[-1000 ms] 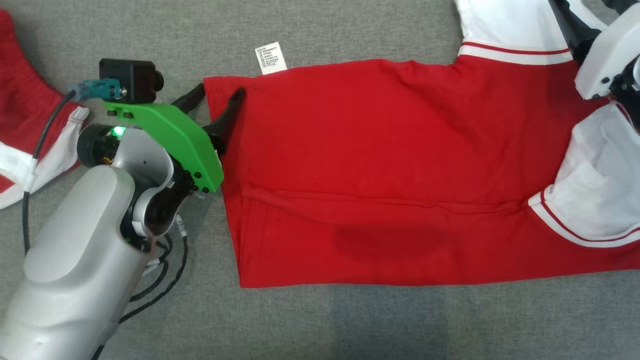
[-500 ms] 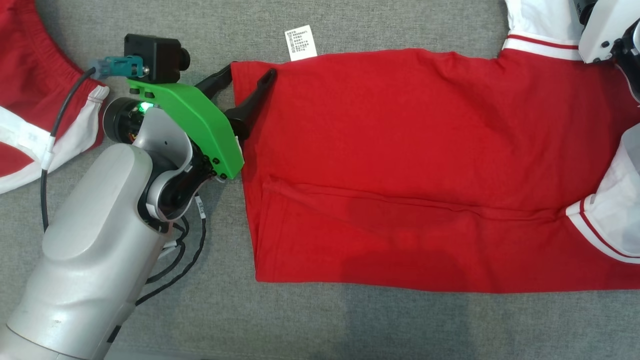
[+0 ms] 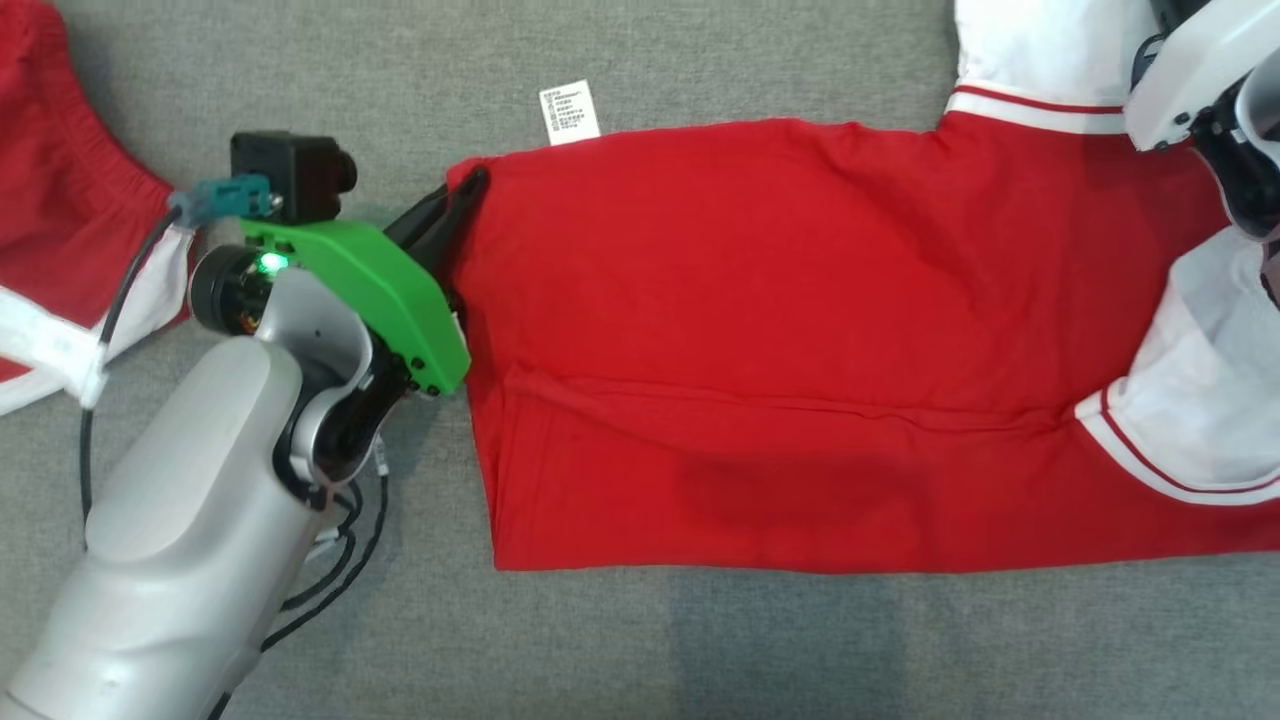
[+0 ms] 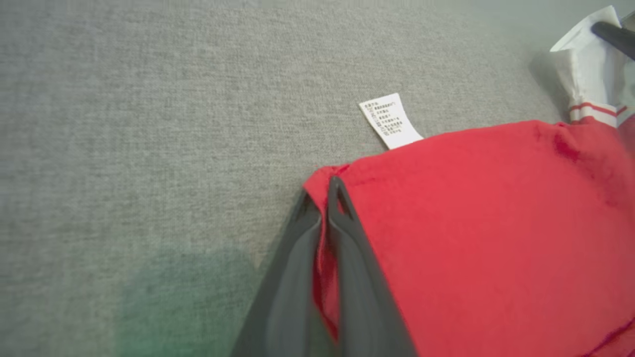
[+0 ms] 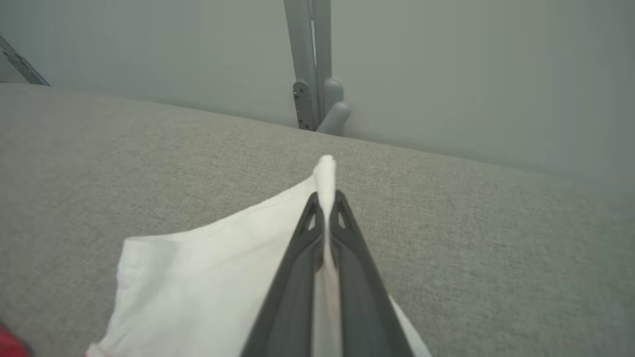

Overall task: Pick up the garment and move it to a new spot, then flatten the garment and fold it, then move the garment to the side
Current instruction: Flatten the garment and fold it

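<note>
The garment (image 3: 780,330) is a red shirt with white, red-striped sleeves, lying partly folded on the grey cloth surface (image 3: 640,650). A white care label (image 3: 570,110) sticks out past its far edge. My left gripper (image 3: 462,192) is shut on the garment's far left corner (image 4: 330,181), red cloth pinched between the dark fingers (image 4: 347,258). In the right wrist view my right gripper (image 5: 326,198) is shut on a fold of the white sleeve (image 5: 223,267). In the head view only its white housing (image 3: 1200,70) shows at the top right.
A second red and white garment (image 3: 60,230) lies at the left edge, beside my left forearm (image 3: 190,540) and its cables. A grey wall and a metal post (image 5: 310,59) stand beyond the surface's far edge.
Both grippers were open and are now shut, the left on the red corner, the right on the white sleeve. The head camera has shifted a little.
</note>
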Tool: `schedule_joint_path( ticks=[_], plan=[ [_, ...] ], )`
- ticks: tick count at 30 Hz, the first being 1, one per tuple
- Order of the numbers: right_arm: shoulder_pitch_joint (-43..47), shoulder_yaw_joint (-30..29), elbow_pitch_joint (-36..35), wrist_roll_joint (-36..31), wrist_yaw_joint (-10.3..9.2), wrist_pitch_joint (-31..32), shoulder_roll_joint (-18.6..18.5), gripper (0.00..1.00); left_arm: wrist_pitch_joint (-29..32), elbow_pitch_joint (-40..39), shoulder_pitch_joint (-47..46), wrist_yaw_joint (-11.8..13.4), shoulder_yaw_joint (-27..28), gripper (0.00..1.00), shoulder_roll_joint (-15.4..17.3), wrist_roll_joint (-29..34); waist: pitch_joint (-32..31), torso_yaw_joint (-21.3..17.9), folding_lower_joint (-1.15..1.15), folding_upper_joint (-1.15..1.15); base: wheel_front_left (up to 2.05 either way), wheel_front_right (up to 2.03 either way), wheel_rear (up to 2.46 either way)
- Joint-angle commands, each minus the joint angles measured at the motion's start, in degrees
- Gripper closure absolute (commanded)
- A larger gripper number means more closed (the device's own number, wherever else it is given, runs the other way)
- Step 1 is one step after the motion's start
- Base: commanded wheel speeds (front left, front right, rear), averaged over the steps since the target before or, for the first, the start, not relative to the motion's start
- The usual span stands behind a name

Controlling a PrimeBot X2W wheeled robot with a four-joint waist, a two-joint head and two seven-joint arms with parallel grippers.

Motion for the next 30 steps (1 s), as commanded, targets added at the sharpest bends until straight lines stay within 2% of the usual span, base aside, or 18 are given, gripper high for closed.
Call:
schedule_joint_path(
  ticks=[1, 8, 12, 15, 21, 26, 27, 28, 29, 30],
  plan=[
    [1.6, 0.3, -1.0, 1.2, -0.08, -1.0, -0.7, 1.00, -0.8, -0.6, 1.1, 0.4, 0.2, 1.00, 0.8, 1.0, -2.0, -1.8, 0.00, 0.29, 0.00, 0.00, 0.00],
    [12.4, -0.2, -10.8, 8.0, -0.08, -6.3, -5.7, 1.00, -4.9, -10.3, 10.6, 2.5, 1.3, 1.00, 4.7, 1.2, -7.4, -4.7, 0.00, 0.29, 0.00, 0.00, 0.00],
    [22.1, -3.4, -16.4, 11.1, -0.08, -8.1, -8.5, 1.00, -5.7, -16.6, 16.5, 4.0, 0.3, 1.00, 7.1, 2.0, -10.3, -5.5, 0.00, 0.29, 0.00, 0.00, 0.00],
    [30.0, -6.4, -20.0, 12.5, -0.07, -9.2, -9.1, 1.00, -5.7, -20.7, 20.5, 5.7, -0.1, 1.00, 8.6, 2.1, -12.2, -6.1, 0.00, 0.29, 0.00, 0.00, 0.00],
    [43.4, -12.1, -25.9, 13.5, -0.07, -9.4, -6.2, 1.00, -7.0, -25.1, 27.7, 8.4, 0.6, 1.00, 10.4, 0.8, -14.1, -7.0, 0.00, 0.29, 0.00, 0.00, 0.00],
    [48.3, -13.7, -26.4, 9.8, -0.06, -7.5, -3.0, 1.00, -7.7, -23.7, 31.7, 8.4, -0.9, 1.00, 9.3, -0.3, -14.0, -7.8, 0.00, 0.29, 0.00, 0.00, 0.00],
    [48.5, -14.1, -26.2, 8.8, -0.06, -7.1, -2.3, 1.00, -8.3, -23.1, 32.1, 8.6, -0.8, 0.86, 8.9, -0.4, -14.0, -7.9, 0.00, 0.29, 0.00, 0.00, 0.00],
    [48.5, -14.6, -26.2, 7.9, -0.06, -6.8, -1.8, 0.72, -8.7, -22.5, 32.4, 8.8, -0.8, 0.56, 8.9, 0.0, -14.0, -7.9, 0.00, 0.29, 0.00, 0.00, 0.00],
    [48.6, -15.3, -26.4, 7.1, -0.07, -6.6, -1.5, 0.04, -9.1, -21.9, 32.6, 9.1, -0.8, 0.00, 9.2, 0.8, -14.1, -8.0, 0.00, 0.29, 0.00, 0.00, 0.00],
    [48.6, -15.3, -26.4, 7.1, -0.07, -6.6, -1.5, 0.04, -9.1, -21.9, 32.6, 9.1, -0.8, 0.00, 9.2, 0.8, -14.1, -8.0, 0.00, 0.29, 0.00, 0.00, 0.00]
  ],
)
